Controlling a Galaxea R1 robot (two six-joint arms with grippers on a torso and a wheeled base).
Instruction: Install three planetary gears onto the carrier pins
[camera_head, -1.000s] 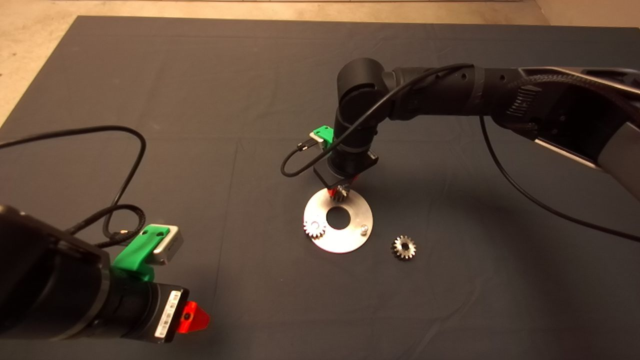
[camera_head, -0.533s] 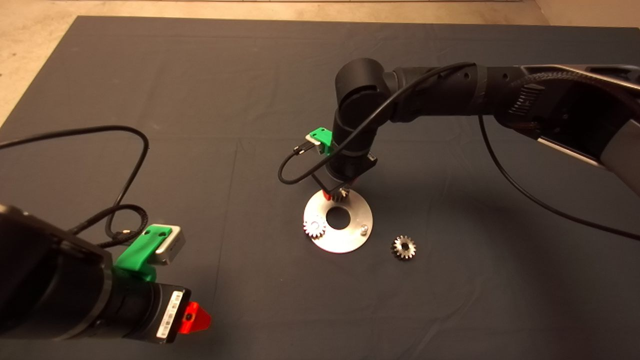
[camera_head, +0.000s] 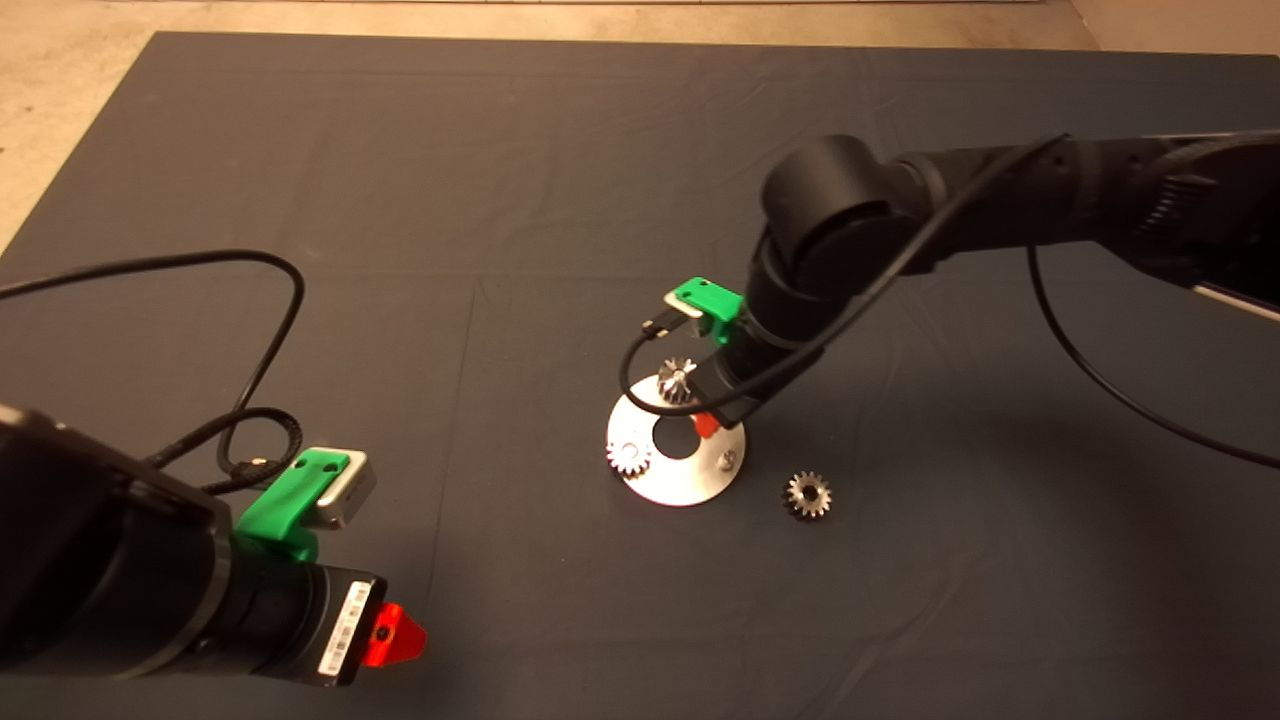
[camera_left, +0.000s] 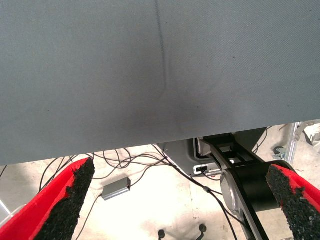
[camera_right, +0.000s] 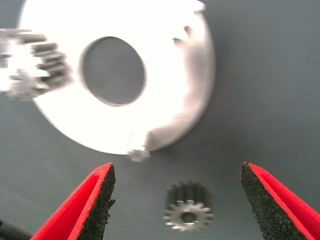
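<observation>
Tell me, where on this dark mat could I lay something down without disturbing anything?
The far half of the mat is bare, as is the near strip between the left gripper and the loose gear. It is crowded at the carrier disc, where the right gripper hangs open, and beside the cable at the left.

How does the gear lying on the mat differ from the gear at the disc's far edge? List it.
1. The loose gear lies on the mat, clear of the disc; the far gear sits on the disc.
2. The loose gear lies between the open fingers of the right gripper in its wrist view; the far gear does not.
Both are small, silvery and toothed.
</observation>
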